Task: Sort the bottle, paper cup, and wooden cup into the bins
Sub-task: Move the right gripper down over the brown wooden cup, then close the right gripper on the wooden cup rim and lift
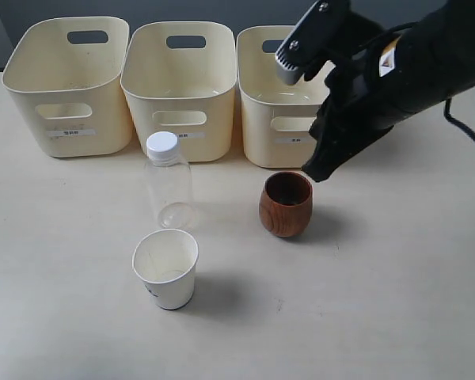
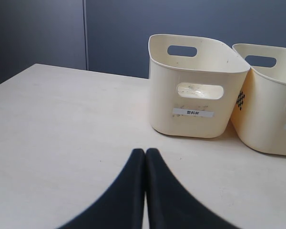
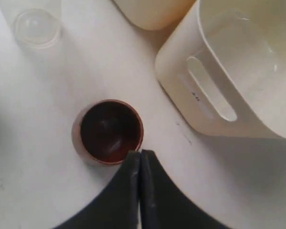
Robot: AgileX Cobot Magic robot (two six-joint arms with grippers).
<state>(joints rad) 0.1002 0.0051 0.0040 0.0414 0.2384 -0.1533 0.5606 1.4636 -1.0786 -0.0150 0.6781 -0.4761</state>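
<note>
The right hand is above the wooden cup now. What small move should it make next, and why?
Probably the right hand should open first. Its fingers are pressed together, with the tips just above the rim of the wooden cup, so it cannot grip anything yet. The cup stands upright and free on the table, in front of the bins. After opening, it could lower over the rim.

A dark reddish-brown rounded wooden cup [image 1: 286, 204] with visible grain and a darker inside is seen just in front of the cream plastic bins [image 1: 180, 87], each marked by a small white front label. Beside that cup, a clear plastic bottle [image 1: 169, 184] is topped by a white screw cap. A white tapered paper cup [image 1: 166, 269] carries a small dark print near its base. Both grippers [image 2: 145, 151] [image 3: 139, 153] are black.
</note>
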